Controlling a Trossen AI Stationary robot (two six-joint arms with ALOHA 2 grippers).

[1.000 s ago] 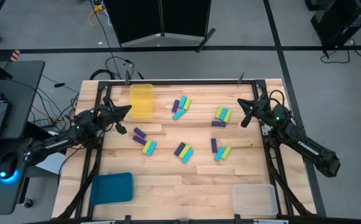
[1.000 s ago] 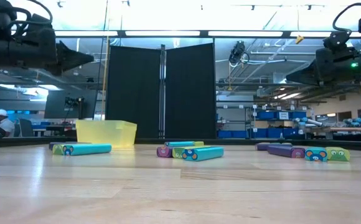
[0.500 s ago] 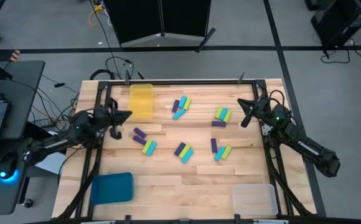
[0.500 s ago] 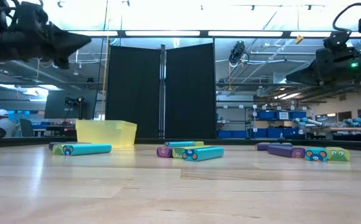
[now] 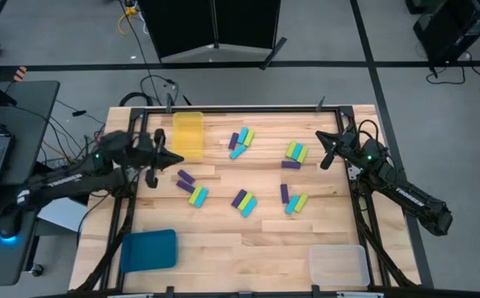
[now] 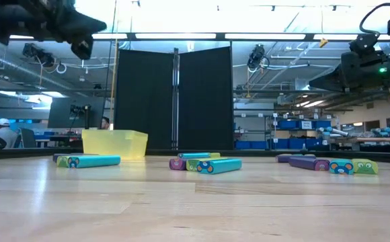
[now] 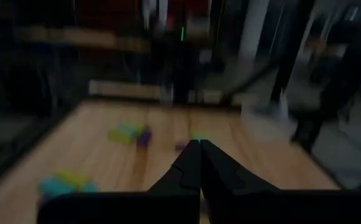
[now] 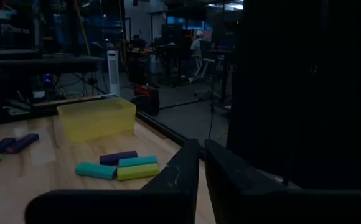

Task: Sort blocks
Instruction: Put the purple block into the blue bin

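Observation:
Several purple, cyan and yellow-green blocks lie flat on the wooden table in loose clusters: (image 5: 240, 142), (image 5: 295, 152), (image 5: 192, 189), (image 5: 243, 201), (image 5: 291, 199). My left gripper (image 5: 179, 160) hovers shut and with nothing in it, high above the table's left side, just near of the yellow tray (image 5: 188, 134). It shows at the upper left of the low view (image 6: 97, 27), and its fingertips meet in the left wrist view (image 7: 199, 146). My right gripper (image 5: 323, 161) waits shut and holding nothing above the right side, beside the far-right cluster.
The yellow tray stands at the far left, a blue tray (image 5: 149, 250) at the near left corner and a clear tray (image 5: 338, 265) at the near right corner. Bare wood lies between the near trays. A black metal frame borders the table.
My left gripper has risen well above the table and turned while staying about level. Its tip has swung a little toward the near edge. It stays shut. The blocks have not moved.

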